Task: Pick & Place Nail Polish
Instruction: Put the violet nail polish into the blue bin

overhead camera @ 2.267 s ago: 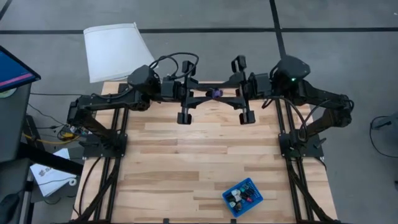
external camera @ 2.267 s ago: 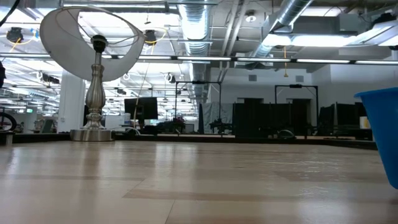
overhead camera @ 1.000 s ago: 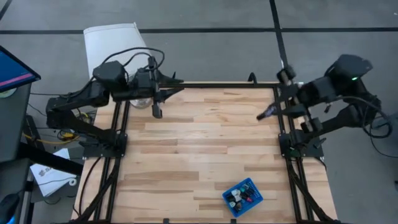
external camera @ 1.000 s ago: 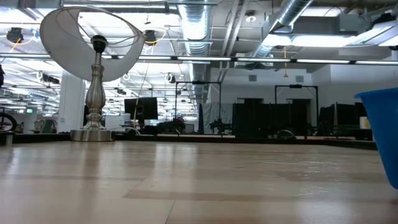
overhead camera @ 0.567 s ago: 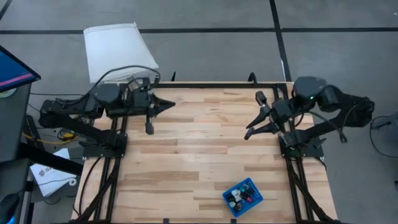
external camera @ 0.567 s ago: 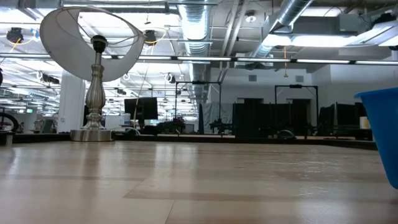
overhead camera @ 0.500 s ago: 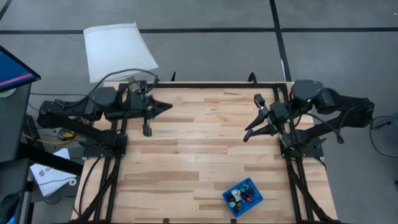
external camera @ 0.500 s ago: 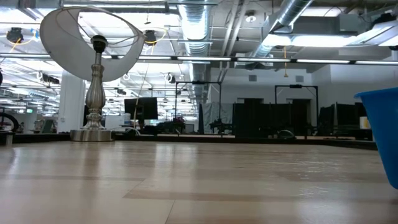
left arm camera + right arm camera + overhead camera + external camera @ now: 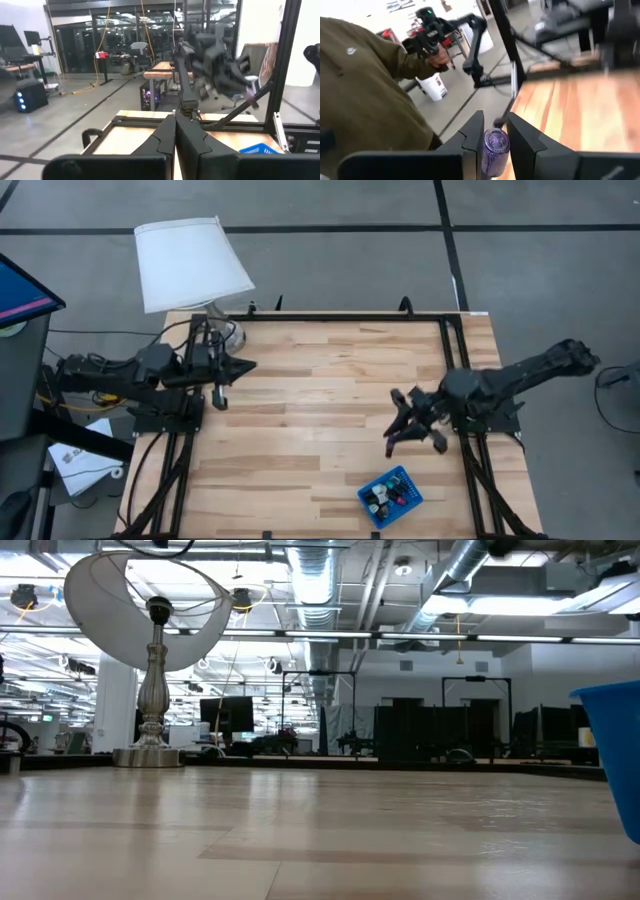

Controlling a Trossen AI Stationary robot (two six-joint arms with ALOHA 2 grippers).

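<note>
My right gripper point(image 9: 408, 430) hangs over the table's right half, just on the far side of the small blue tray point(image 9: 390, 496), and is shut on a tiny glittery purple nail polish bottle point(image 9: 495, 148). The tray lies near the table's near edge and holds several more bottles point(image 9: 380, 498). My left gripper point(image 9: 248, 365) is shut and empty at the table's far left, its closed fingers point(image 9: 175, 137) pointing toward the right arm. My right gripper pinches the purple bottle by its body point(image 9: 494, 142) between its two fingers point(image 9: 472, 140), one on each side. The bottle is lifted clear of the table. Its lower end is hidden between the fingers, and I cannot see its cap.
A lamp with a white shade point(image 9: 190, 262) stands at the table's far left corner, close behind my left arm. In the low view the tray's blue wall point(image 9: 612, 755) shows at the right. A person in an olive sleeve point(image 9: 365, 95) stands beyond the table.
My right gripper has carried the purple bottle from the middle of the table's far side toward the near edge and down, ending beside the blue tray. My left gripper has drawn back toward the table's left edge and a little toward the near edge, closing fully.
</note>
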